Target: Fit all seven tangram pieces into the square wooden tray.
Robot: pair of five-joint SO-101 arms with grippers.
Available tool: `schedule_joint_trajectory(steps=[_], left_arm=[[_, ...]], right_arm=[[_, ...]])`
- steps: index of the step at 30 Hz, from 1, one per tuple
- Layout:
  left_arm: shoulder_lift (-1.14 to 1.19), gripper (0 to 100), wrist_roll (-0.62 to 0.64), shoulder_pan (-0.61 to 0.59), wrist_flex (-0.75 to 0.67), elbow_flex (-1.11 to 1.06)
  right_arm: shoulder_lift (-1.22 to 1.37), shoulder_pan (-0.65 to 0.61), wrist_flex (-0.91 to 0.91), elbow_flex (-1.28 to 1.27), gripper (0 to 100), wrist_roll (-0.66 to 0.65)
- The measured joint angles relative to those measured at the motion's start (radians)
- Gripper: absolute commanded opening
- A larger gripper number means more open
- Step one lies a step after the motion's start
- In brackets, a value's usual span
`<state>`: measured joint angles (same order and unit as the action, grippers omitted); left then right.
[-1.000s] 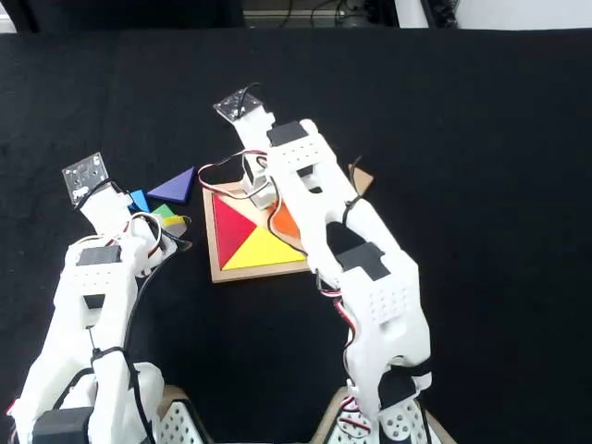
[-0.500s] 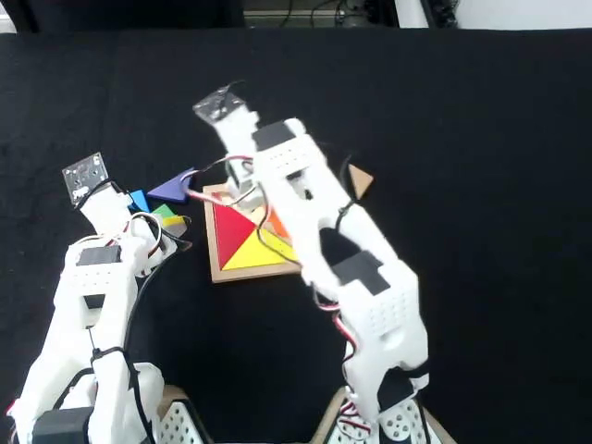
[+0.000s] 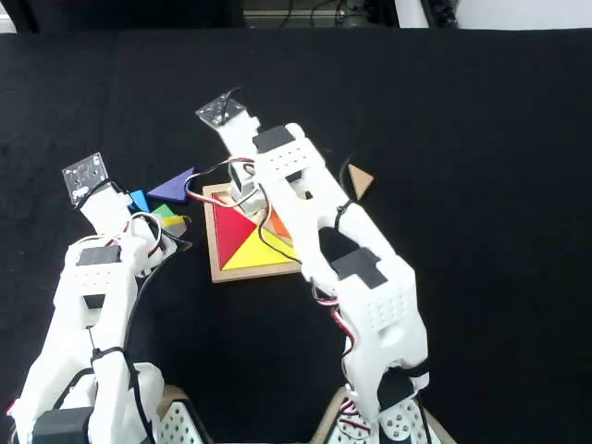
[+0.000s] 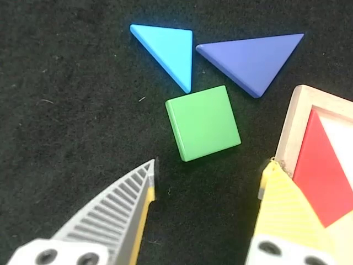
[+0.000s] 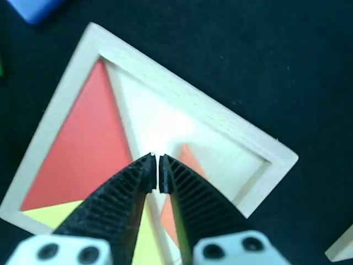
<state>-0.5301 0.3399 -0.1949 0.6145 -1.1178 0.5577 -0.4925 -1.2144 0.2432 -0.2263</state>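
The right gripper [image 5: 155, 165] hangs over the tray [image 5: 187, 96], fingers pressed together on nothing. Inside the tray lie a red triangle [image 5: 83, 149], yellow triangle [image 3: 254, 252] and orange triangle [image 5: 190, 160]. The left gripper [image 4: 212, 164], spread wide, sits beside the tray near a green square [image 4: 203, 122], light blue triangle [image 4: 170, 52] and dark blue triangle [image 4: 251, 58]. A tan piece [image 3: 360, 179] lies off the tray's opposite side.

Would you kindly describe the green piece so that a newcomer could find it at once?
Find the wooden tray on the black table; three loose pieces lie just outside its edge by the red triangle. The green piece is the only square there: its neighbours are a light blue triangle and a purple triangle.
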Motion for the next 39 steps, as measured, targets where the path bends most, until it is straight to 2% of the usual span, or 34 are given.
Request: schedule_joint_trajectory(steps=[6,22,34,39], left_arm=[[0.0,31,0.0,0.0,0.0,0.0],[0.0,31,0.0,0.0,0.0,0.0],[0.0,31,0.0,0.0,0.0,0.0],[0.0,31,0.0,0.0,0.0,0.0]], right_arm=[[0.0,-0.002,-0.011,-0.005,1.1,-0.049],[0.048,0.0,-0.009,-0.006,1.1,-0.055],[0.054,0.058,-0.009,-0.006,1.1,-0.054],[0.054,0.058,-0.074,-0.006,1.1,-0.054]])
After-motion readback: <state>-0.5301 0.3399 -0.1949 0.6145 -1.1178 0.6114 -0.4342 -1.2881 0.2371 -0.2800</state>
